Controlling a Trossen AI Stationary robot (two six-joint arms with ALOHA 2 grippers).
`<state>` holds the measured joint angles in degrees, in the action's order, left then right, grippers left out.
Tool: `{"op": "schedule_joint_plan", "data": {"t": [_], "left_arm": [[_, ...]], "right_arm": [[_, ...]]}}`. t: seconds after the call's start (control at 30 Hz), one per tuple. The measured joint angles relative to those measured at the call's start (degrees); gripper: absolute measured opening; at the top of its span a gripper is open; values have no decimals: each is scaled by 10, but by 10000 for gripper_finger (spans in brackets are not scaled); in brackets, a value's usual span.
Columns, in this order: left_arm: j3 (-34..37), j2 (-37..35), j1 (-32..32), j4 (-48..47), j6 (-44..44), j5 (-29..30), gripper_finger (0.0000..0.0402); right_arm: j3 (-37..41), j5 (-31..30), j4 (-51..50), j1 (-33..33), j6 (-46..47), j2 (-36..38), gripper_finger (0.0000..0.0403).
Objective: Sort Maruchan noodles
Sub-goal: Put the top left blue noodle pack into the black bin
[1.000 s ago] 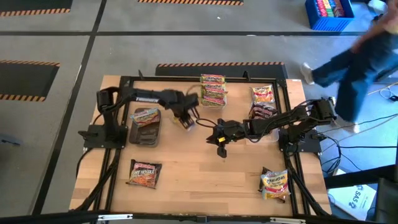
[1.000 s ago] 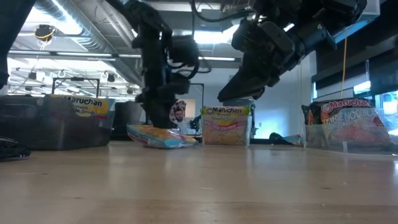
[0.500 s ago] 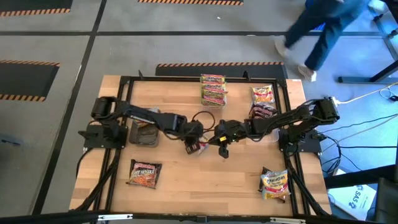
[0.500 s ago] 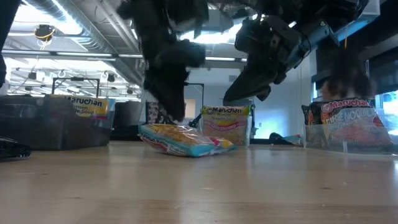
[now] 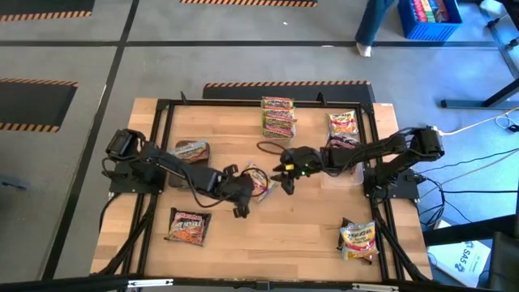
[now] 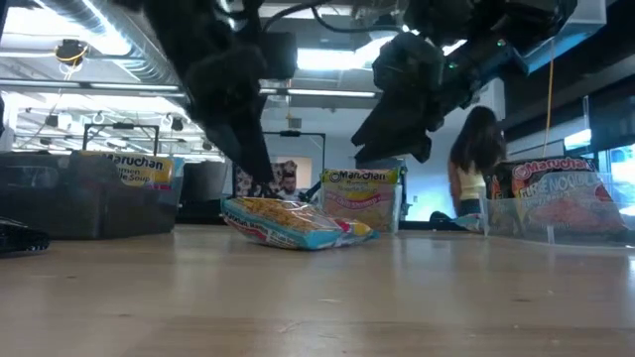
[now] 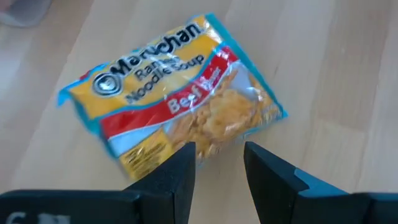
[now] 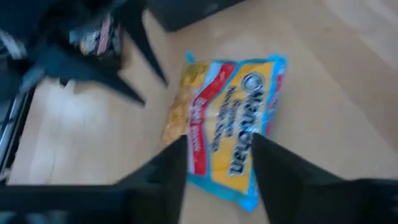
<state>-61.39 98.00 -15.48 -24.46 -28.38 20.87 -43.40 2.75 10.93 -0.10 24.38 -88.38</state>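
You now have a beef packet [image 5: 259, 178] lying flat on the table [image 5: 308, 235] near the middle, between the two grippers; a second ago it hung at the left gripper [image 5: 241, 200] farther back, near the left tub [image 5: 191, 151]. That gripper has since swung forward and let go: in its wrist view the fingers [image 7: 180, 174] stand apart just short of the packet's edge, holding nothing. Your right gripper [image 5: 285, 174] sits just beside the packet on the other side, raised off the wood in the low view, and its fingers [image 8: 174, 168] have parted over the wrapper, empty too. This looks like a handover by way of the table, so the packet is probably meant for the right side. Other packets wait at the back middle [image 5: 277, 116], back right [image 5: 343, 123], front left [image 5: 187, 225] and front right [image 5: 358, 238]. A person [image 6: 472, 169] is visible in the room beyond the table.
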Motion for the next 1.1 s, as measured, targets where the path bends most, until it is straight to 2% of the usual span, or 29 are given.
{"op": "schedule_joint_plan", "data": {"t": [0.2, 0.33, 0.63, 1.1], "left_arm": [[87, 0, 4, 163, 0, 8, 131], [124, 0, 4, 203, 0, 9, 131], [183, 3, -12, 278, -11, 9, 131], [184, 4, -10, 282, -11, 8, 131]], "right_arm": [[0, 29, 4, -39, 10, -7, 276], [0, 55, 20, -57, 12, -44, 318], [-5, 139, 144, -68, 47, -138, 330], [-77, 195, 154, -51, 71, -229, 331]]}}
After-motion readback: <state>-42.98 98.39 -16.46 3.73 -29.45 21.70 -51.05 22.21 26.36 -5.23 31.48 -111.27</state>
